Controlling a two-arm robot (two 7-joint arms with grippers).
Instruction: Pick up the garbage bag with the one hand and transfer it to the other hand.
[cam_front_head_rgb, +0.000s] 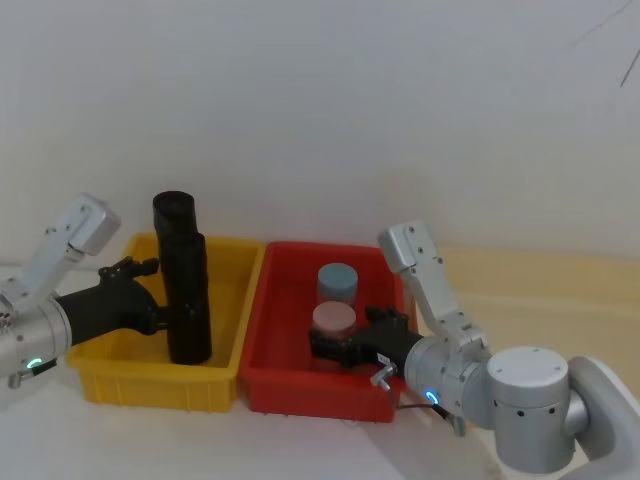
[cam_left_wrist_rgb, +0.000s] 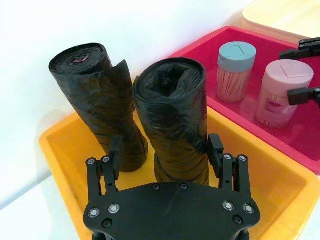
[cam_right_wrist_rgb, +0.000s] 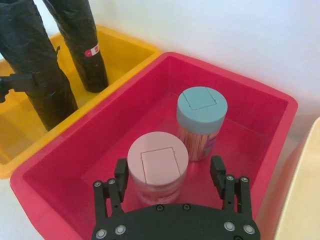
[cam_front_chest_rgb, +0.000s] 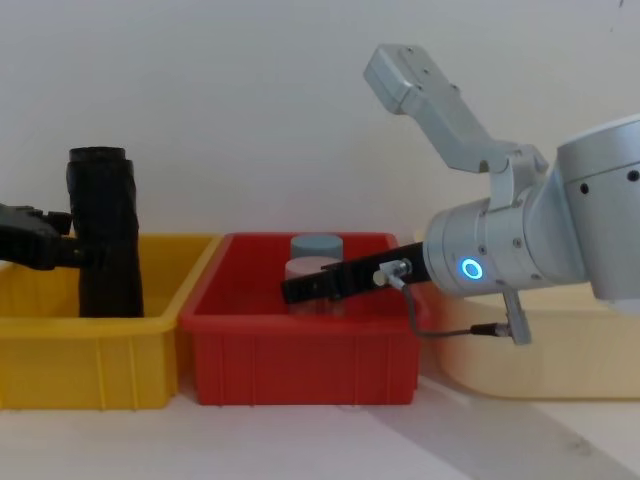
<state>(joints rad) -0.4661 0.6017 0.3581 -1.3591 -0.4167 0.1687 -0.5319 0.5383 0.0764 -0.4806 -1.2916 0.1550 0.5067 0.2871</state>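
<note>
Pick-up step: garbage bag (cam_left_wrist_rgb: 172, 115) bracketed by the left gripper (cam_left_wrist_rgb: 165, 145) but not yet clamped.

The bag stands upright in the yellow bin (cam_left_wrist_rgb: 52, 150), just in front of a second black roll (cam_left_wrist_rgb: 95, 95). The left gripper's jaws are spread wide, one on each side of the bag's lower half, and hold nothing. The next move calls for closing squarely on the film, then lifting straight up clear of the neighbouring roll. The right gripper (cam_right_wrist_rgb: 169, 170) is also wide open and empty, straddling the pink-lidded jar (cam_right_wrist_rgb: 157, 162) in the red bin (cam_right_wrist_rgb: 280, 100).
</note>
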